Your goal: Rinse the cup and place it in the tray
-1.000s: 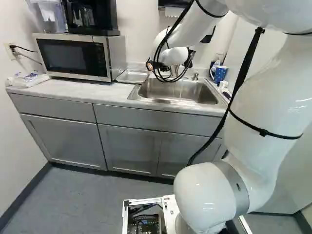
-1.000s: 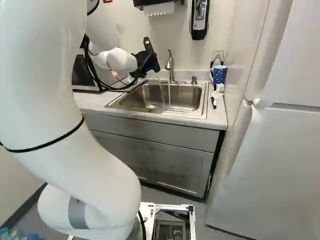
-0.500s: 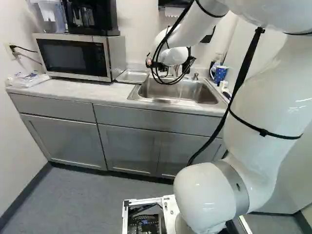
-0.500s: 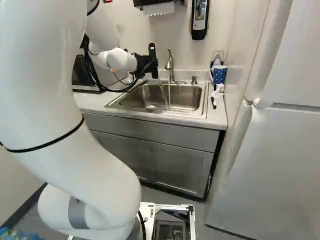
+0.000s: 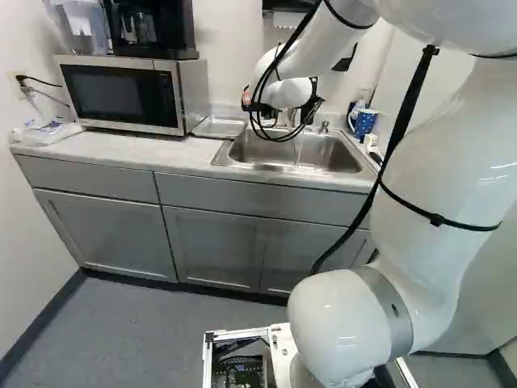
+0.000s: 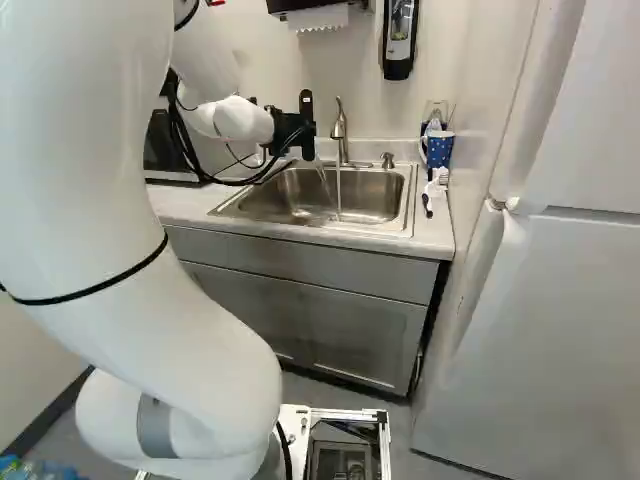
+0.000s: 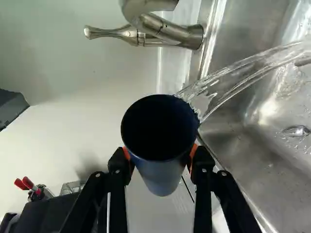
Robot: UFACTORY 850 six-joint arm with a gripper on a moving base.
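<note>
While in pincer (image 6: 300, 130), blue cup (image 7: 163, 177) w/ H2O arc (image 7: 272, 54) into sink (image 7: 252, 145).

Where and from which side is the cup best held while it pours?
By its wall below the rim, pads closing from opposite sides: the wall is round and offers no handle in view, and that hold should leave the mouth open for the water.

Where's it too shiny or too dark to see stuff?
Wrist view: inside the cup is almost black, there's a fuzzy shadow beside the claw, and bright glare on the sink. Left base view: little white glints on the robot arm.
</note>
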